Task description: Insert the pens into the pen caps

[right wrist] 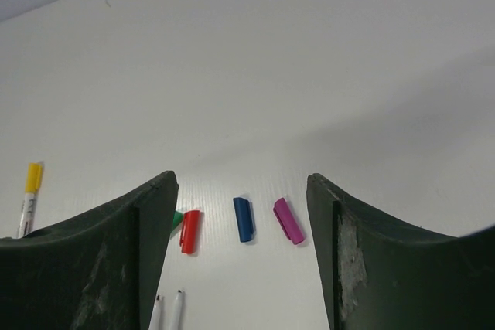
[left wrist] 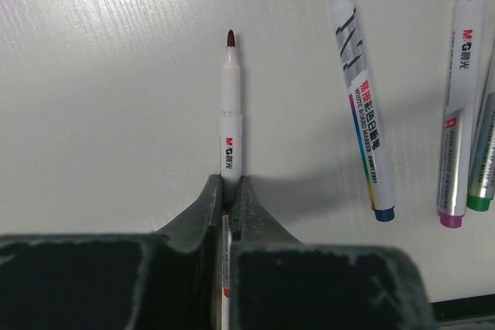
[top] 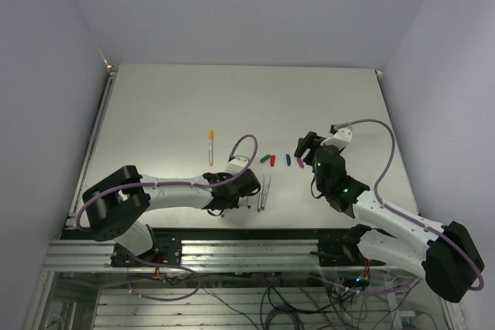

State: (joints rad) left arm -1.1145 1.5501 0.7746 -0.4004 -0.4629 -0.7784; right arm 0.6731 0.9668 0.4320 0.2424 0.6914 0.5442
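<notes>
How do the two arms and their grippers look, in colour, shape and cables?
Both the left arm and the right arm have white links between bulky black joints; a purple cable loops along each. Small green lights glow on the right one. The left gripper and right gripper have dark, curved fingers with pale scuffs.

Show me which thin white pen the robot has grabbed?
The white plastic pen with the dark red tip, pinched between the left arm's jaws; the other pens lie free.

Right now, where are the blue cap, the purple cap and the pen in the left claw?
blue cap [right wrist: 244,219]: right wrist view, middle of its body.
purple cap [right wrist: 288,220]: right wrist view, middle of its body.
held pen [left wrist: 230,125]: left wrist view, white barrel.
</notes>
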